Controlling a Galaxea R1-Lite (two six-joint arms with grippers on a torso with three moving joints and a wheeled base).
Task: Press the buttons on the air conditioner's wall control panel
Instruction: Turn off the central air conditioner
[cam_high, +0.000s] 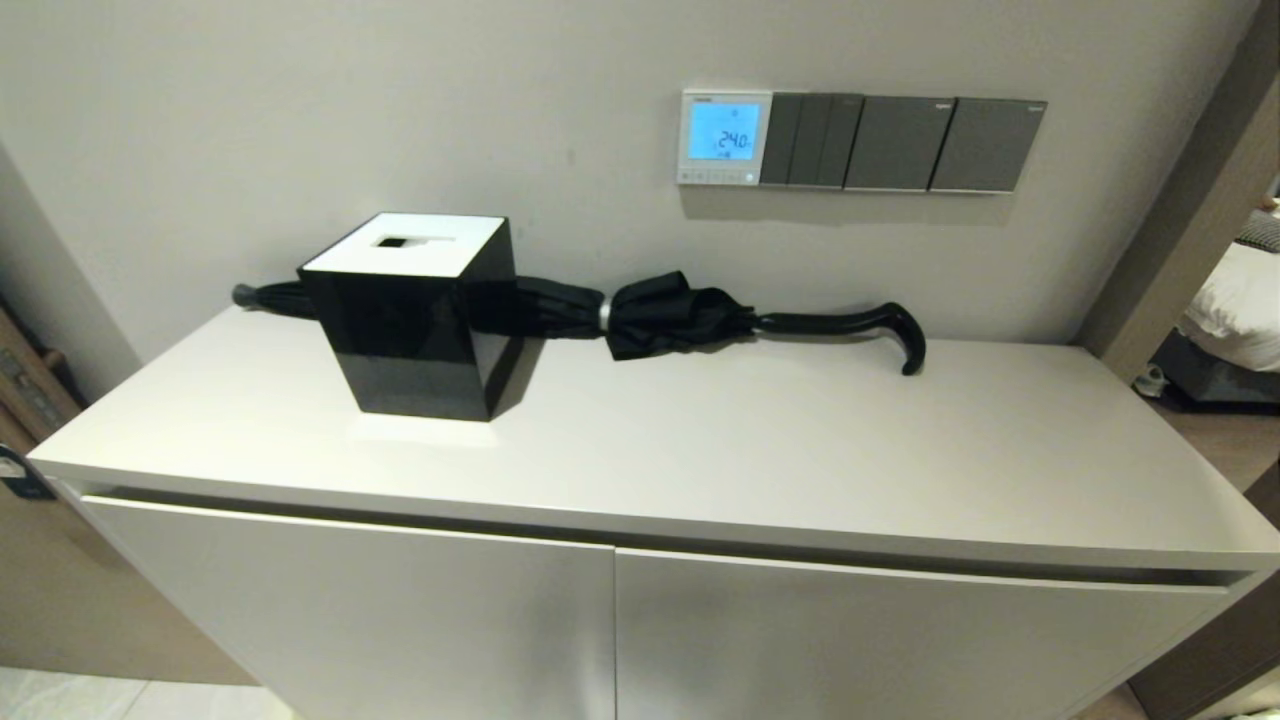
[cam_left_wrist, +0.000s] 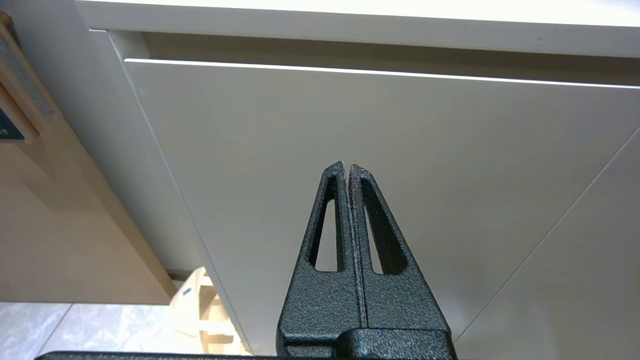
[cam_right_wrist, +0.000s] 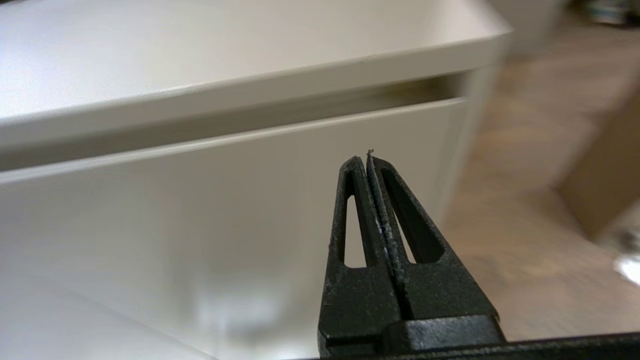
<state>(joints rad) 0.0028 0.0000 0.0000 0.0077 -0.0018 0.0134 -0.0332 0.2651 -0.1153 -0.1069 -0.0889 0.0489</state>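
Observation:
The air conditioner's wall control panel (cam_high: 725, 137) is a small white-framed square on the wall above the cabinet, its screen glowing light blue with the digits 24.0. The buttons (cam_high: 717, 177) form a row of tiny light grey keys along its bottom edge. Neither gripper shows in the head view. My left gripper (cam_left_wrist: 347, 166) is shut and empty, low in front of the cabinet's left door. My right gripper (cam_right_wrist: 366, 158) is shut and empty, in front of the cabinet's right door, just below the top's front edge.
Dark grey switch plates (cam_high: 900, 143) sit right of the panel. On the white cabinet top (cam_high: 700, 440) stand a black tissue box (cam_high: 415, 315) and a folded black umbrella (cam_high: 700, 315) along the wall. A doorway with a bed (cam_high: 1235, 310) opens at the right.

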